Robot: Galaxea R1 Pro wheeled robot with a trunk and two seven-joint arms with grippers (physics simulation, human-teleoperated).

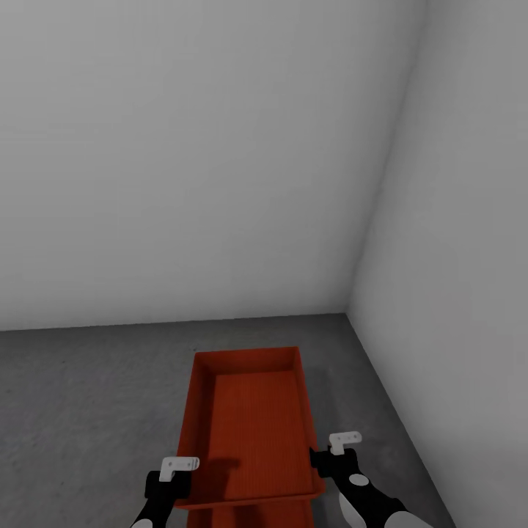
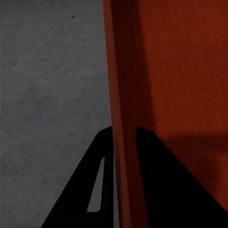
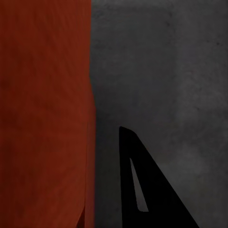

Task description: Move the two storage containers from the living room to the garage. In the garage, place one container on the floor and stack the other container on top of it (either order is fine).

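An orange-red storage container (image 1: 253, 425) sits low in the head view, lengthwise away from the robot, in a corner of the garage where two plain pale-grey walls (image 1: 183, 161) meet. Under and around it lies the floor (image 1: 81, 411), rough, speckled dark-grey concrete. The tub is open on top, its walls flare outward, and its inside is finely ribbed. At its near end a second orange-red edge (image 1: 249, 515) shows just below its rim, which may be the other container beneath it, though the frame cuts this off and I cannot be sure.

The left end effector (image 1: 178, 475) is at the tub's left long wall near the near corner. In the left wrist view its two dark fingers (image 2: 85, 190) stand one on each side of the container's wall (image 2: 121, 95), the wall running up between them, so the left end effector (image 2: 124, 142) is open around that rim. Its shadow falls on the ribbed bottom.

The right end effector (image 1: 331, 455) is at the tub's right long wall, near the near corner. In the right wrist view one dark finger (image 3: 142, 185) shows over the concrete, just beside the container's outer wall (image 3: 42, 114) and apart from it by a thin strip of floor; the other finger is out of sight, so I cannot tell whether this end effector is apart or together.
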